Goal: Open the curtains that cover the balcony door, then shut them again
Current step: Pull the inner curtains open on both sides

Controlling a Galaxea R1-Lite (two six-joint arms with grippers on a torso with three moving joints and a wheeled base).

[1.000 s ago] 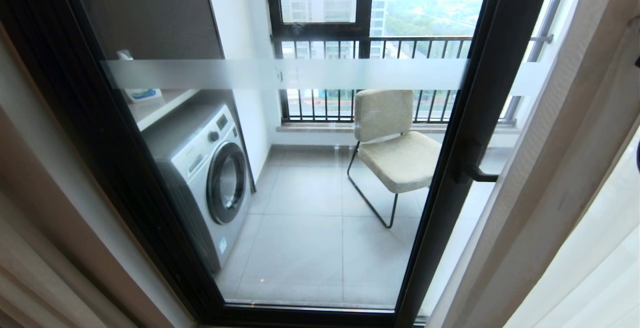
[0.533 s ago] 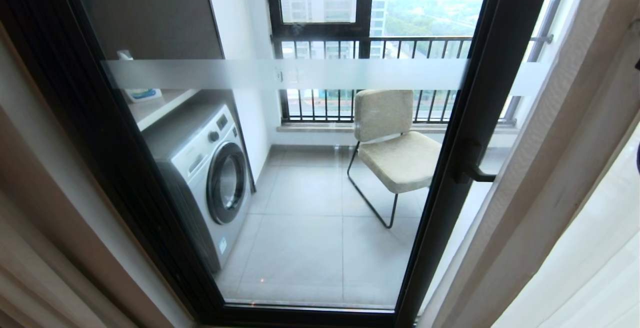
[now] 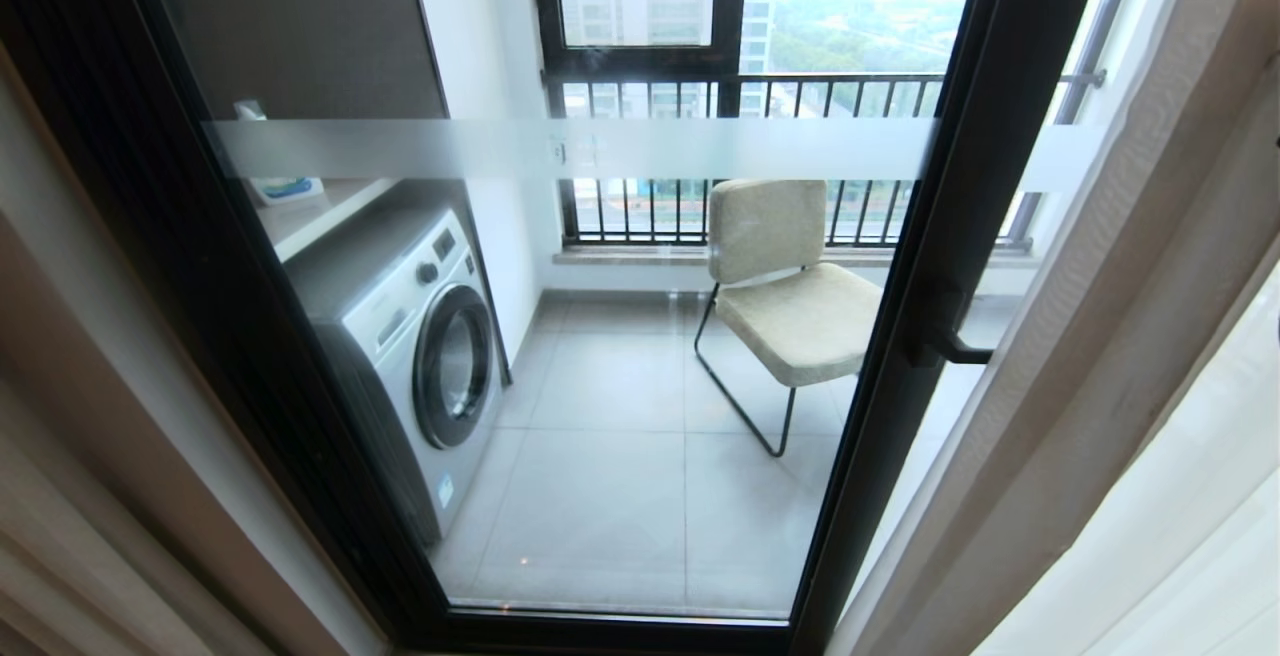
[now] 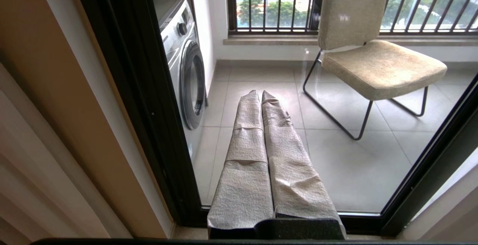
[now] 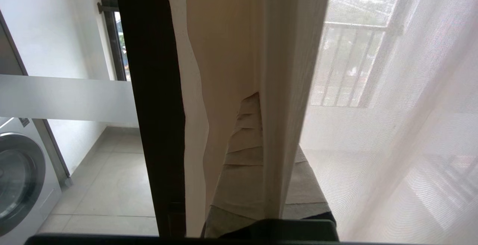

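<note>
Curtains (image 3: 1120,356) are pulled off the balcony door (image 3: 620,356), so opening's done. Right gripper (image 5: 249,125), jaws clamped on the beige fold, should drag them shut; left gripper (image 4: 260,99) idles, jaws together.

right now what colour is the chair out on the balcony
Beige seat and back on a thin black metal frame: the chair shows best in the left wrist view.
</note>
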